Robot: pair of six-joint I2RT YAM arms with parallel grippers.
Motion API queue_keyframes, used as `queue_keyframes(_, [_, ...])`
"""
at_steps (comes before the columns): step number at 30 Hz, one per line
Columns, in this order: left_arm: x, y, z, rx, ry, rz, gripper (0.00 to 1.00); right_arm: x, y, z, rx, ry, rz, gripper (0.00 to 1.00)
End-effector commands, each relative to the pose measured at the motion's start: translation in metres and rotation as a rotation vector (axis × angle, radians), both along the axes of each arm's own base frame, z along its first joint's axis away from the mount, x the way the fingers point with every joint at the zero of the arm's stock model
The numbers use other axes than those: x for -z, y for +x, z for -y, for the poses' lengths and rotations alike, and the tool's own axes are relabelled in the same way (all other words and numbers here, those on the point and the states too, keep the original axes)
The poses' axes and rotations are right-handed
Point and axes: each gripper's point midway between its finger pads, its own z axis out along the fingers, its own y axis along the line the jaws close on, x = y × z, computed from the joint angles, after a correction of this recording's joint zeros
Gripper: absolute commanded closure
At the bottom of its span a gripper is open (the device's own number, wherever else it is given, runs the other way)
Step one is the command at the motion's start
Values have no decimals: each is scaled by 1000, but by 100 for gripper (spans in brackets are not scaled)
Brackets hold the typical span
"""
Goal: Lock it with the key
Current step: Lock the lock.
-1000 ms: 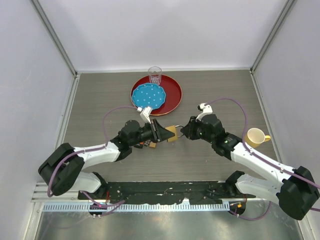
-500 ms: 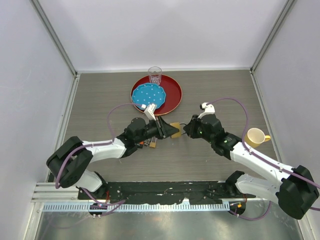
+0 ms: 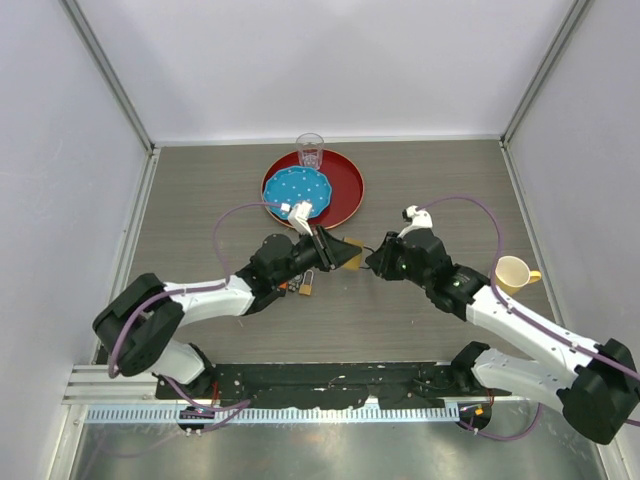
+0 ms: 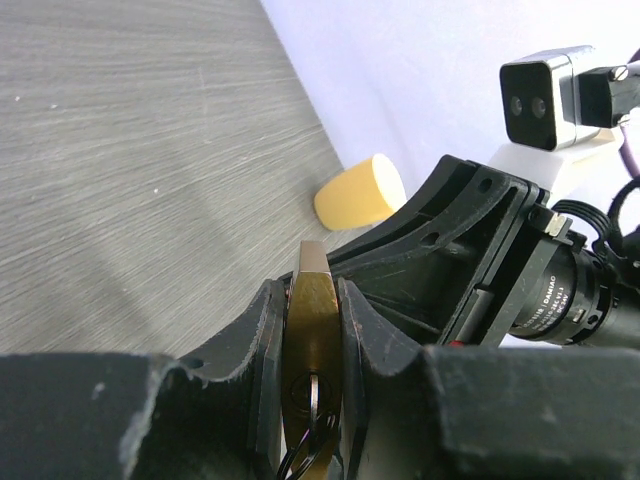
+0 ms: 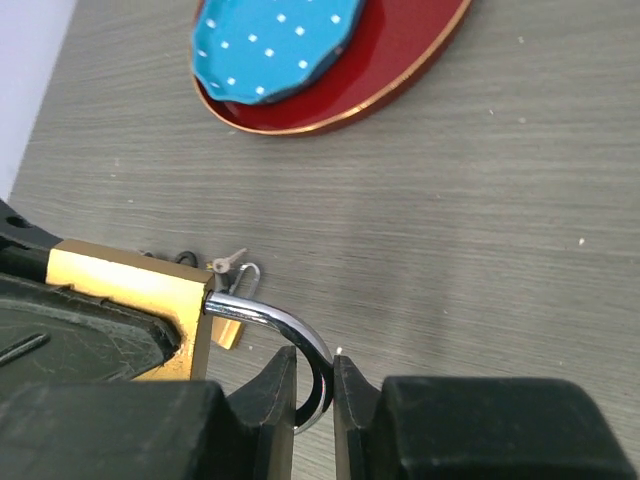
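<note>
The left gripper (image 4: 312, 298) is clamped on the brass padlock (image 5: 130, 285), just on the near side of the red plate (image 3: 347, 190), with a key (image 4: 310, 392) in its keyhole. The right gripper (image 5: 315, 362), also near that plate, is pinched narrow on the padlock's shackle (image 5: 270, 316).

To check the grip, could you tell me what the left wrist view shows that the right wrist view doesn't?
Left wrist only: the key in the keyhole, the yellow cup. Right wrist only: the shackle between the fingers of the right gripper, the blue plate on the red tray. Both: the brass padlock body, clamped in the left gripper.
</note>
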Motion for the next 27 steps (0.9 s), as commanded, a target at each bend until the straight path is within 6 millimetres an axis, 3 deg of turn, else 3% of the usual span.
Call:
queue_keyframes(1, [-9, -52, 24, 184, -16, 19, 100, -267, -123, -84, -727, 632, 598, 98])
queue_keyframes(7, [0, -58, -6, 161, 34, 0, 100, -242, -91, -75, -553, 496, 562, 99])
queue_keyframes(10, [13, -49, -30, 104, 56, -35, 100, -230, -80, -71, -488, 458, 537, 94])
queue_keyframes(12, [6, -45, -45, 67, 31, -30, 100, -220, -72, -65, -429, 441, 525, 77])
queue_keyframes(13, [13, -38, -57, 27, 31, -51, 100, -217, -69, -63, -402, 438, 515, 72])
queue_keyframes(14, [2, -37, -64, 9, 7, -29, 100, -214, -68, -61, -390, 437, 507, 63])
queue_keyframes(16, [4, -35, -77, -22, 9, -36, 100, -202, -62, -57, -343, 421, 484, 59])
queue_keyframes(18, [-8, -32, -89, -58, -13, -12, 100, -192, -58, -55, -320, 405, 473, 51])
queue_keyframes(27, [-36, -32, -121, -186, -104, 43, 100, -182, -47, -40, -185, 452, 453, 13])
